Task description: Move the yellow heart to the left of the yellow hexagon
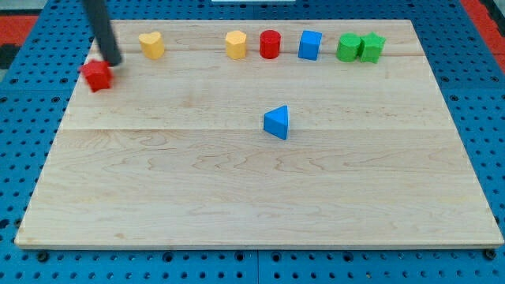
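Note:
The yellow heart (152, 45) lies near the view's top left on the wooden board. The yellow hexagon (235, 44) lies to its right in the top row, with a clear gap between them. My tip (114, 61) is down on the board just left of and a little below the yellow heart, not touching it. The tip stands right above the red star-shaped block (97, 75), at its upper right corner.
Right of the hexagon the top row holds a red cylinder (270, 44), a blue cube (310, 45) and two green blocks (348, 47) (372, 47) side by side. A blue triangle (277, 122) lies mid-board. The board's left edge (59, 130) is close to the tip.

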